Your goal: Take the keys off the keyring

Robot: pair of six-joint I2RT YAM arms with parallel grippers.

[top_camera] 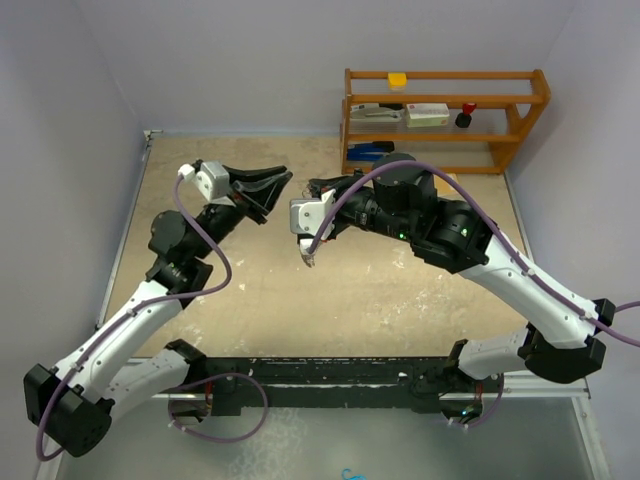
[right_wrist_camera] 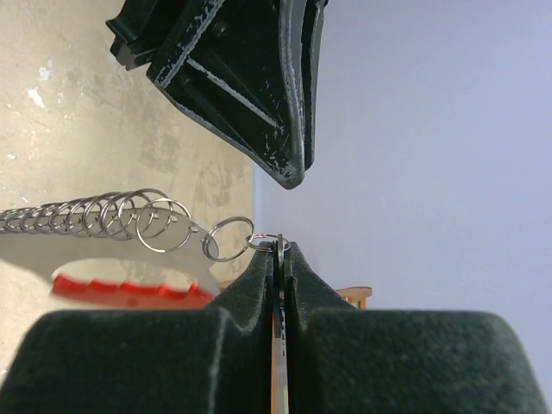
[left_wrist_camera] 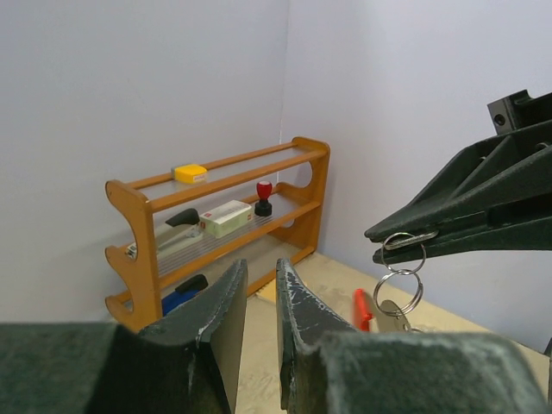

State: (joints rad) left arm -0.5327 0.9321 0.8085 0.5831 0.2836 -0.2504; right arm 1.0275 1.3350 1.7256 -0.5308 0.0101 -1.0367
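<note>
My right gripper (right_wrist_camera: 280, 246) is shut on a flat silver key (right_wrist_camera: 280, 345) that stands edge-on between its pads. Small split rings (right_wrist_camera: 228, 239) lead off its tip to the keyring (right_wrist_camera: 95, 216), a silvery chain of rings with a red strip (right_wrist_camera: 129, 293) beneath; it hangs free above the table (top_camera: 400, 300). In the left wrist view the right gripper (left_wrist_camera: 377, 244) reaches in from the right, with rings (left_wrist_camera: 398, 289) dangling under it. My left gripper (left_wrist_camera: 259, 269) is open by a narrow gap and holds nothing. It sits just left of the hanging rings, without touching them.
A wooden shelf (top_camera: 445, 120) stands at the back right against the wall, holding a yellow block (top_camera: 398, 80), boxes and a red-topped stamp (top_camera: 467, 115). Pale walls close in the left, back and right sides.
</note>
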